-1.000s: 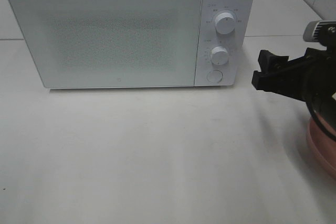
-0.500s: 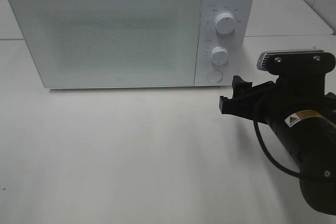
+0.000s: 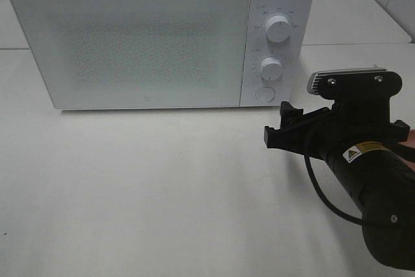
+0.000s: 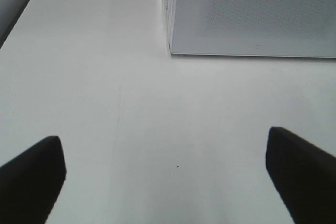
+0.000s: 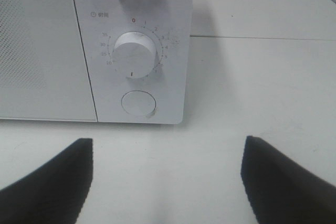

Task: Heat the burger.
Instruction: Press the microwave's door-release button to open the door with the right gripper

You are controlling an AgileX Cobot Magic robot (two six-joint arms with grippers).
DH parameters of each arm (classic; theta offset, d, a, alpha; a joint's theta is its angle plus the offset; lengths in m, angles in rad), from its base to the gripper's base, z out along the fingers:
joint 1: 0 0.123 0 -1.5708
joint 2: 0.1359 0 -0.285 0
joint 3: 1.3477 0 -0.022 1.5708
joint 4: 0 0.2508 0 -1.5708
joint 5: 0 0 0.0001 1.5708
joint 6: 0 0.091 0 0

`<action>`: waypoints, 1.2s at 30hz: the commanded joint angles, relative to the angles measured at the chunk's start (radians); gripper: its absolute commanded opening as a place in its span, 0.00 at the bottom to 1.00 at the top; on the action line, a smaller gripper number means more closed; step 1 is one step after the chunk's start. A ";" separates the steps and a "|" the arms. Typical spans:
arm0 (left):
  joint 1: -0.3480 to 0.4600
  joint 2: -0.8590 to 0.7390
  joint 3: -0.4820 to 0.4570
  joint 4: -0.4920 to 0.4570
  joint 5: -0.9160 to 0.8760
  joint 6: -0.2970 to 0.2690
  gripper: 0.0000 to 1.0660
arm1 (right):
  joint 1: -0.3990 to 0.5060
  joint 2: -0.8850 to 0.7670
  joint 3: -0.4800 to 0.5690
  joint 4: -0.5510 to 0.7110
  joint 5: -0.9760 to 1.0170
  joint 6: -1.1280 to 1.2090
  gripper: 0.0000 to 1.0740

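The right gripper [image 3: 276, 125] has edged left since 0.5 s ago, jaws spread and empty, facing the microwave's [image 3: 149, 43] round button [image 5: 138, 103]; the left gripper [image 4: 168, 177] is likewise spread and empty; the burger is hidden, so its place and heading cannot be told.
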 commanded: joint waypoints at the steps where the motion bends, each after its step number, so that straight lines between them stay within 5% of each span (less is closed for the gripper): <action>1: -0.003 -0.025 0.004 0.003 -0.008 -0.004 0.92 | 0.003 -0.002 -0.006 -0.002 0.003 0.086 0.70; 17: -0.003 -0.025 0.004 0.003 -0.008 -0.004 0.92 | 0.003 -0.002 -0.006 -0.002 0.003 1.117 0.57; 20: -0.003 -0.025 0.004 0.003 -0.008 -0.004 0.92 | 0.003 -0.002 -0.006 -0.004 0.003 1.166 0.56; 25: -0.003 -0.025 0.004 0.003 -0.008 -0.004 0.92 | 0.003 -0.002 -0.006 -0.007 0.003 1.518 0.35; 36: -0.003 -0.025 0.004 0.003 -0.008 -0.004 0.92 | 0.002 -0.002 -0.006 -0.039 0.019 1.625 0.01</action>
